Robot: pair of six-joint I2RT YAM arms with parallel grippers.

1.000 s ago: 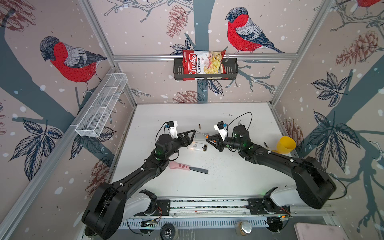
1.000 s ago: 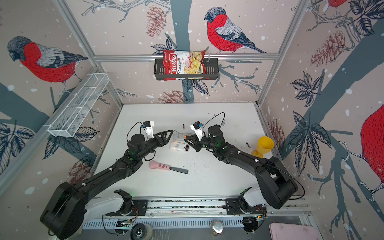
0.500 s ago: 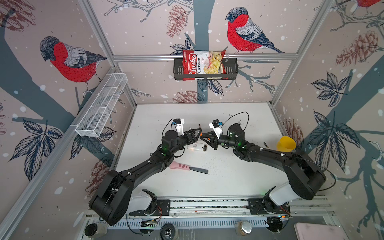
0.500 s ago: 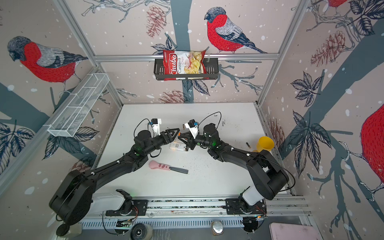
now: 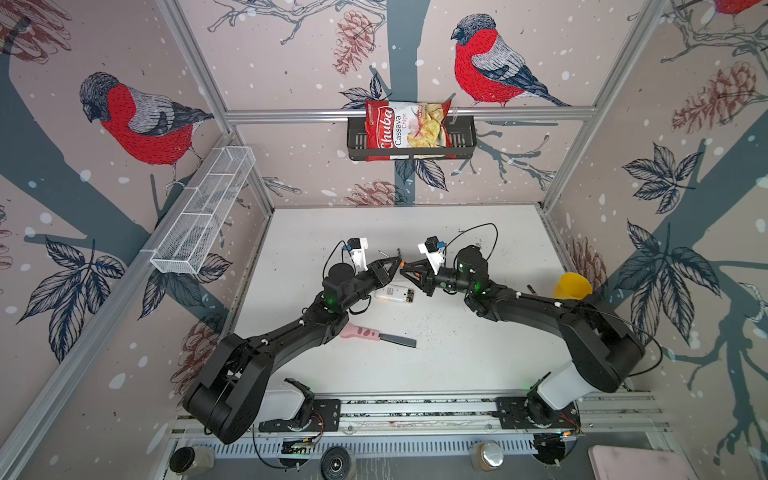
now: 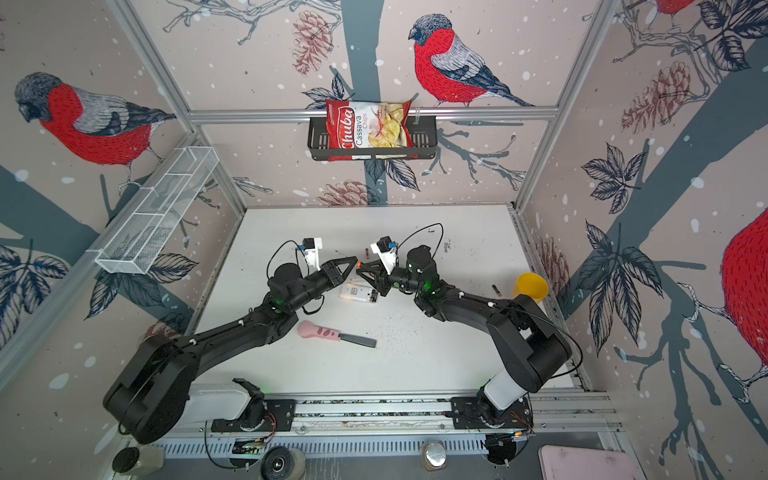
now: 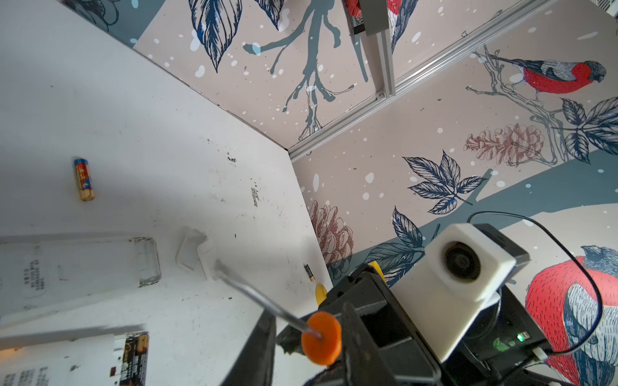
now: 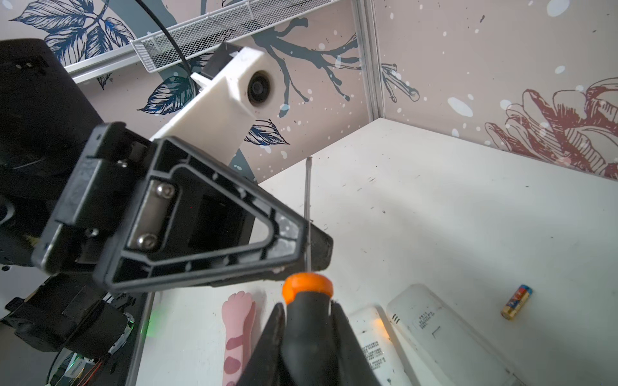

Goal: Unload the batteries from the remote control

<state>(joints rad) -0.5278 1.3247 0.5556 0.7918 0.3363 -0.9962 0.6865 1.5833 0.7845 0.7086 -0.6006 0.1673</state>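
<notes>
Some way into unloading, judged: pinched screwdriver [image 8: 307,285] in right gripper [image 8: 308,312] near the remote [image 5: 390,293], ringed its shaft with left gripper [image 8: 312,242] fingers [image 8: 291,240] (clamped? could not tell), saw 1 battery [image 7: 135,354] in the remote's bay, 1 loose battery [image 7: 83,180] near it; needed firm hand-over next.

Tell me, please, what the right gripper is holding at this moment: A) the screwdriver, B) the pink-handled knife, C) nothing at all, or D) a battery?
A: in the right wrist view the right gripper has its fingers clamped on either side of the black handle of the screwdriver.
</notes>
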